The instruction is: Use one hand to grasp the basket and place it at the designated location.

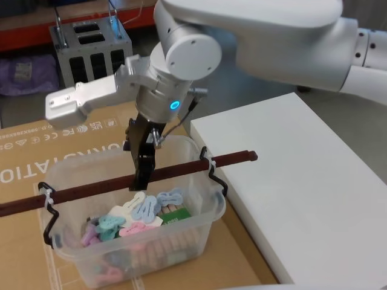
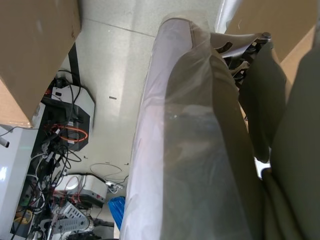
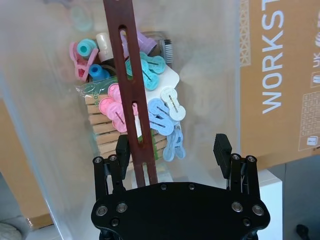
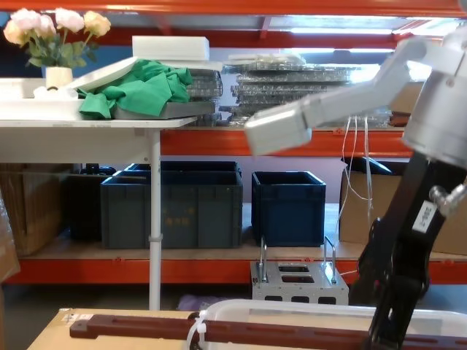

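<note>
Orange warehouse shelving (image 4: 219, 142) fills the background, with dark blue crates (image 4: 171, 208) on its lower level and a grey metal box with handles (image 1: 91, 48) on the floor beyond the gripper.

Directly under the right gripper (image 3: 172, 145) is the basket (image 1: 202, 223), a translucent white plastic tub resting on a printed cardboard sheet (image 1: 60, 145). Just beside the tub, on the gripper's right, lies a white slab (image 1: 302, 175).

The black gripper points downward from a silver-grey jointed arm and reaches to the level of the tub's long red-brown bar handle (image 1: 230, 159), roughly at the middle of its length. Its jaws stand wide apart and hold nothing. In the wrist view the slotted bar passes between the fingers (image 3: 222, 149), close against one of them and well apart from the other. Whether that near finger touches the bar cannot be told.

The handle spans the tub and sticks out past both sides. On the gripper's right it is tied down with a white zip tie (image 1: 208, 160), beside a black hook (image 1: 217, 178) hanging over the rim.

Below the gripper, inside the tub, is a pile of pastel plastic clips (image 1: 142, 211) in pink, blue, teal and white, lying on a row of wooden clothespins (image 3: 107, 132).
</note>
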`<state>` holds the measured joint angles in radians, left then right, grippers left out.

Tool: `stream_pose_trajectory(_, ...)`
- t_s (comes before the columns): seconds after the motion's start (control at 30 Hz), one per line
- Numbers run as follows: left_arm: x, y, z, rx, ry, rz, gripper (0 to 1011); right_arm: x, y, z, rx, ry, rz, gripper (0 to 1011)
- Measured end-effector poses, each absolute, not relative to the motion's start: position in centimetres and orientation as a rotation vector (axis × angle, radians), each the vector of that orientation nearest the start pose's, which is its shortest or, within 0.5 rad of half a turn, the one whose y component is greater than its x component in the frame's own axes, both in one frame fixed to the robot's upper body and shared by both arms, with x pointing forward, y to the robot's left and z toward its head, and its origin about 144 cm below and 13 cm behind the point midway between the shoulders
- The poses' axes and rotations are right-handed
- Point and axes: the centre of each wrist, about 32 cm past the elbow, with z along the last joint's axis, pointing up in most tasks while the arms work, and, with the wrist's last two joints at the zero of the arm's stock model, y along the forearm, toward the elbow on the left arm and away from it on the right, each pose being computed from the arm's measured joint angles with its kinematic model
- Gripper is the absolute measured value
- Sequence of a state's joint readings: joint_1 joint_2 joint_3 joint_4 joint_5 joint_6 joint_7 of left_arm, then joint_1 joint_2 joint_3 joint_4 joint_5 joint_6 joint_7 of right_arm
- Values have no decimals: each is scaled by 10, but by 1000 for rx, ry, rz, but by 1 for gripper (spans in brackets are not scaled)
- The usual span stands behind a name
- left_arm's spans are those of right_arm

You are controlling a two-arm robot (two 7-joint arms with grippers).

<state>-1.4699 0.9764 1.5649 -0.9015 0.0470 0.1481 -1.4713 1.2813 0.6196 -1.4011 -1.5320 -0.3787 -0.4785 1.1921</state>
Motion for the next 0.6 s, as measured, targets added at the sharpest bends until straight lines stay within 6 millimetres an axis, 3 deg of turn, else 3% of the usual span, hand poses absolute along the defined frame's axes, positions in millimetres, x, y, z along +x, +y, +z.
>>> stream_pose_trajectory(0.23,616,497,1394,1629,169,176,0,566,-148,1377,-1166,-1319,772,1002)
stream_pose_trajectory(0.6,616,497,1394,1629,169,176,0,562,-166,1407,-1140,-1344,704,1001)
